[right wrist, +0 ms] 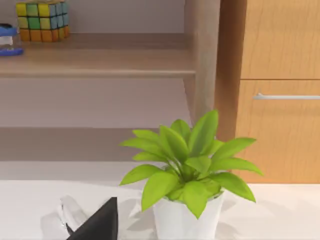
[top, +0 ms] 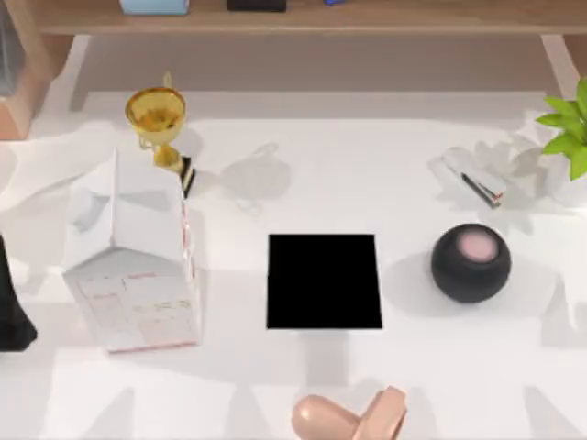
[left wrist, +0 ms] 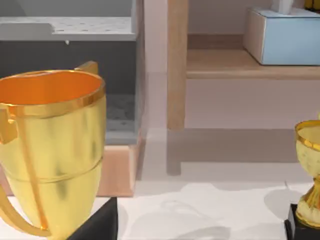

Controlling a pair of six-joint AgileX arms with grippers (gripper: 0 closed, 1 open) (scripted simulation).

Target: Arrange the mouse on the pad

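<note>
- Tabletop [top: 303, 385]: a white surface seen from above, with the pad as the landmark for every place below.
- Pad [top: 324, 280]: a flat matte black rectangle, nearly square, lying flat near the middle of the tabletop; its top surface is bare.
- Mouse: cannot be made out with any certainty in these views. A faint pale outline [top: 252, 174] lies on the tabletop beyond the pad and toward the left, apart from it, too indistinct to name.
- Black ball with a pink top [top: 470, 262]: rests to the right of the pad, near it but not touching.
- White carton [top: 133, 266]: stands to the left of the pad, clearly apart from it.
- Gold trophy cup [top: 158, 119]: stands on a dark base beyond the carton, well apart from the pad; in the left wrist view it appears at the frame edge [left wrist: 310, 175], with a second, larger gold cup [left wrist: 52, 145] close to the camera.
- Peach-coloured rounded object [top: 353, 418]: lies on the near side of the pad, at the edge of the top view.
- Potted green plant [top: 569, 133]: stands far to the right of the pad; the right wrist view shows it in a white pot [right wrist: 187, 170].
- Grippers: whether the left or the right gripper is open or closed cannot be told from these views.
</note>
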